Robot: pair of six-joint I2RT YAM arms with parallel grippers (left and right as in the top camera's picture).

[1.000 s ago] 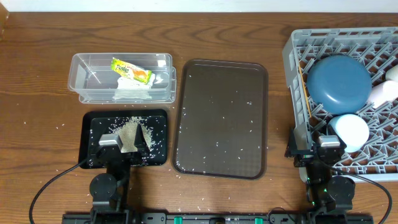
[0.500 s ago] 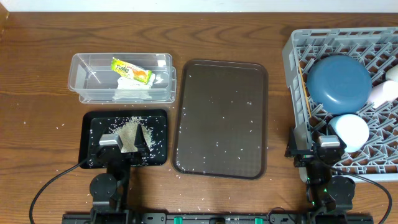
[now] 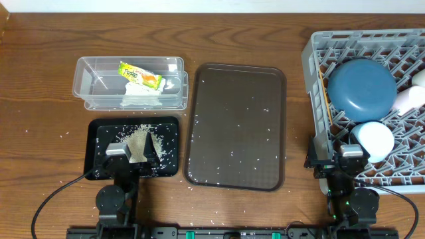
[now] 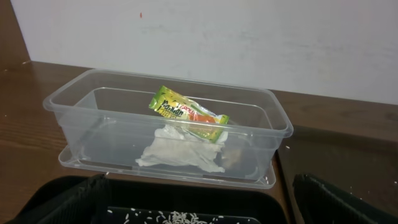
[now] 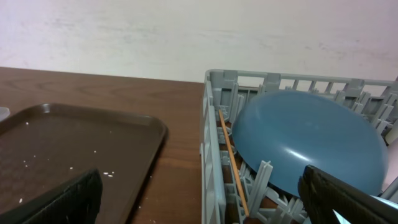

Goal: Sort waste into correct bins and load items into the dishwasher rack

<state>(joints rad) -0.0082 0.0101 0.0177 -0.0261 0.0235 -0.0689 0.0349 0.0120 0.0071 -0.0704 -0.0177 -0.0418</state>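
The clear tub (image 3: 86, 66) holds the snack wrapper (image 3: 140, 77) and the crumpled tissue (image 3: 143, 97); both show again in the left wrist view, wrapper (image 4: 186, 113) above tissue (image 4: 180, 152). Rice (image 3: 138, 141) lies piled in the black tub (image 3: 99, 133). My left gripper (image 3: 126, 162) hangs open over that tub's near end, nothing between its fingers. The grey rack (image 3: 312, 60) carries the blue bowl (image 3: 362, 89), a white bowl (image 3: 373, 139), a white cup (image 3: 408, 98) and chopsticks (image 3: 325, 96). My right gripper (image 3: 335, 159) stands open at the rack's near left corner, empty.
A flat brown tray (image 3: 236, 126) sprinkled with rice grains lies between the tubs and the rack. Stray grains dot the wooden table around the black tub and the tray. A white wall rises behind the table's far edge.
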